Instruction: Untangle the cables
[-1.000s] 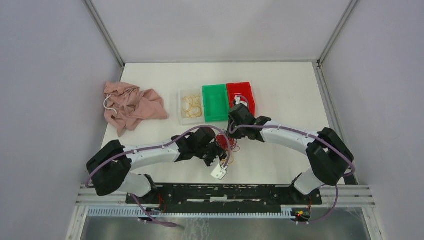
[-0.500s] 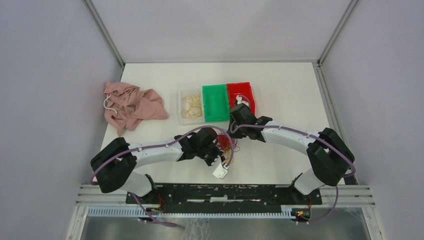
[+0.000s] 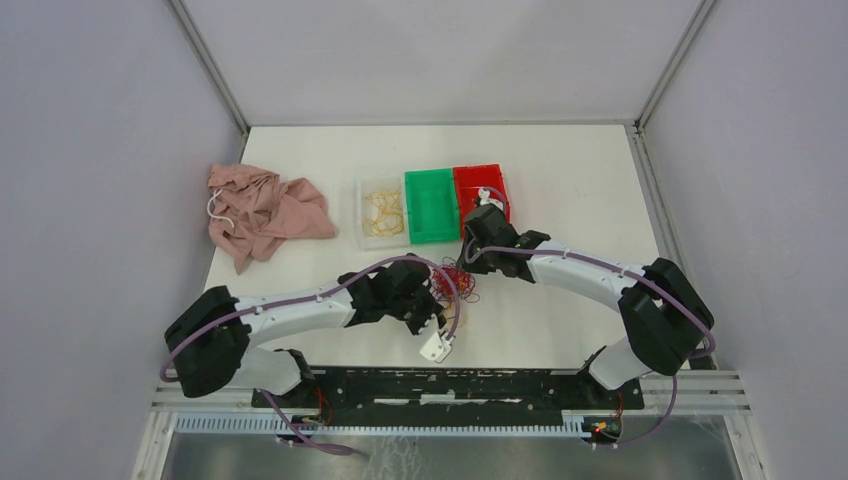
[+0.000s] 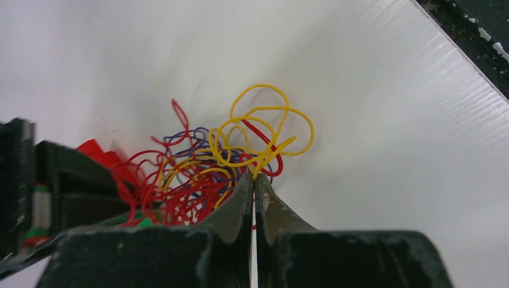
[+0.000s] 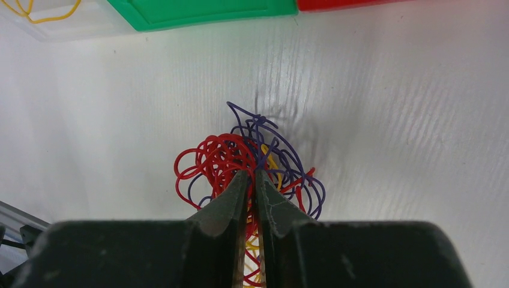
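— What is seen at the left side of the white surface (image 3: 570,180)?
— A crumpled pink cloth (image 3: 268,215) is laid there, with a white cord (image 3: 213,211) looped at its left edge.
— And to its right?
— Three bins are set in a touching row: a clear bin (image 3: 362,212), a green bin (image 3: 430,205), then a red bin (image 3: 478,178).

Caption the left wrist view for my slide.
Left gripper pinches a tangle of thin yellow, red and purple cables on a white table.
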